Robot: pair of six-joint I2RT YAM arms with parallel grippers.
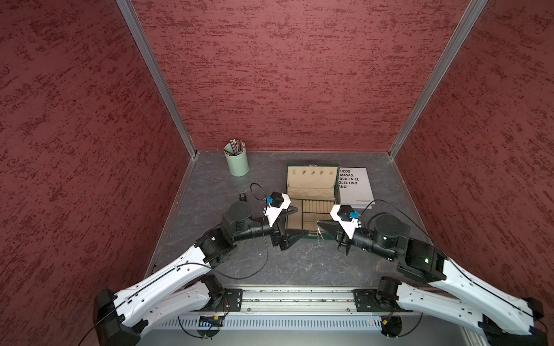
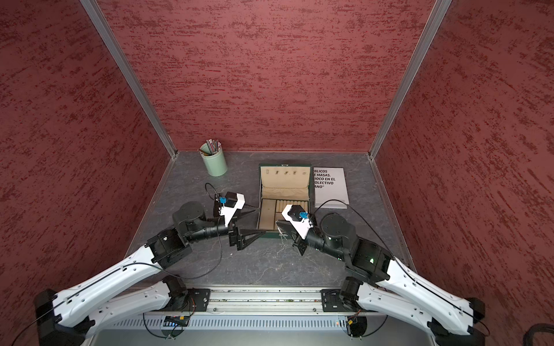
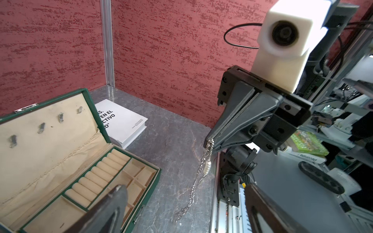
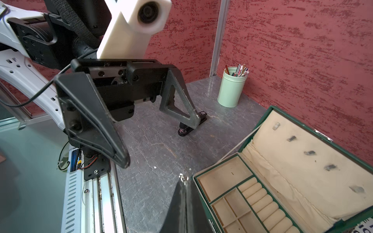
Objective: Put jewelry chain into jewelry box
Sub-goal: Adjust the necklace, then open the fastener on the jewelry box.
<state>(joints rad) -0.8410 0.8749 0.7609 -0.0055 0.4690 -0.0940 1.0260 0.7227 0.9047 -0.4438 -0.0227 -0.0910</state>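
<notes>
1. Green jewelry box [image 1: 313, 165] with cream lining, open, lid up at the back, resting on the grey table [image 1: 299, 263]. Partly hidden by the grippers in both top views.
2. Silvery jewelry chain [image 3: 194, 185] pinched at its top end by the right gripper [image 3: 210, 139], fingers squeezed tight on it. Hanging down outside the box, just by the front wall, with the low end dangling free above the table. Not in any part of the box.
3. Shown best by the left wrist view: the whole chain, with a small white bead [image 3: 207, 169] partway down. From the right wrist view, only a tiny ring of the jewelry chain [image 4: 182, 177] poking past the pressed-together tips. In both top views, just a thin shiny line at the front wall.
4. Wide-spread left gripper [image 1: 299, 221], holding nothing, near the front left corner of the box, apart from the chain. Big gap between its fingers plain in the right wrist view.
5. Also a small black thing [image 4: 191, 125] on the table, clear in the right wrist view, only a speck in the top views.
6. Mint pencil cup [image 1: 238, 166] at the back left, shown close by the right wrist view. White book [image 1: 356, 191] with black letters just beside the box, shown close by the left wrist view.
</notes>
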